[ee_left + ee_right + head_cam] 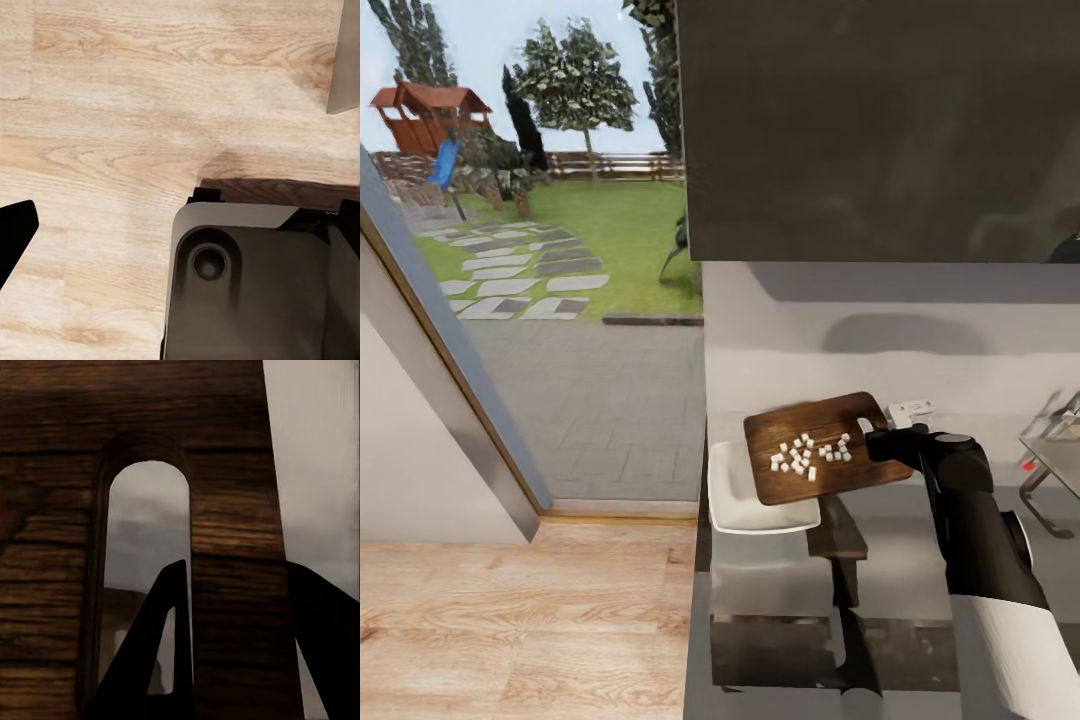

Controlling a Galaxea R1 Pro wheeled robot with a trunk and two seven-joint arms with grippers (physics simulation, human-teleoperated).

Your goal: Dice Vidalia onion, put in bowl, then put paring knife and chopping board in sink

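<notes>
A: How much room was there along the countertop (900, 560)?
B: The bowl (745, 505) sat at its left end, close to the edge, with pale wood floor (510, 620) open beyond. The sink (1060, 450) lay well apart to the right.
A: And the chopping board (825, 448)?
B: Lifted and tilted, its left corner over the bowl's rim, diced onion (810, 455) clustered mid-board.
A: The right gripper (890, 440)?
B: Arm reached forward, fingers (150, 660) clamped on the board's handle edge, one through the slot.
A: The left gripper?
B: Two dark fingertips (13, 232) showed above the floor, spread wide open.
</notes>
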